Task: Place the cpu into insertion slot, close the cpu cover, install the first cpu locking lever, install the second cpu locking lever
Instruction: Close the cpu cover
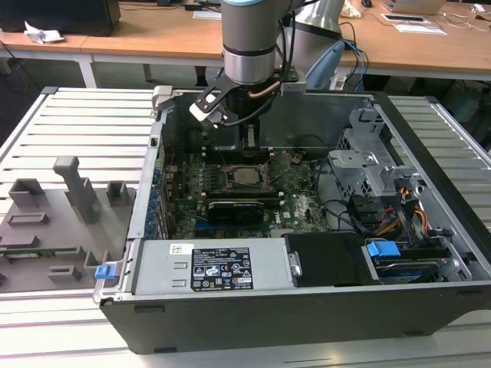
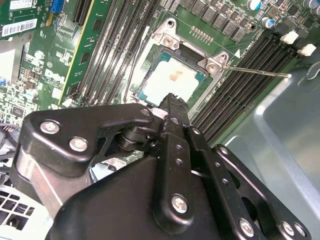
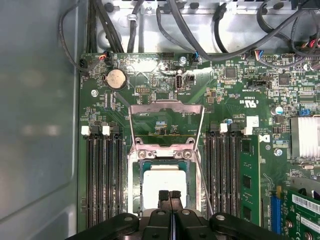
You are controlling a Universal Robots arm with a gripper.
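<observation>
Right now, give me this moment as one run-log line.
cpu: seated in socket | cpu cover: open, flipped back | gripper: shut, empty, over cpu, contact unclear | stage: cover not yet closed

Gripper (image 1: 249, 144) hangs inside open PC case (image 1: 307, 314), directly above cpu (image 1: 247, 175) seated in mobo socket. Black card (image 1: 234, 208) just past cpu from gripper, PSU (image 1: 153, 264) further out. Grey fixtures (image 1: 73, 192) well apart, toward exterior view's left.

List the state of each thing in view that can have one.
cpu: seated in the socket, uncovered.
cpu cover: open, swung back off the socket.
locking lever: unlatched, sticking out from the socket.
gripper: shut, empty, over the cpu.
computer case: open on top.
</observation>
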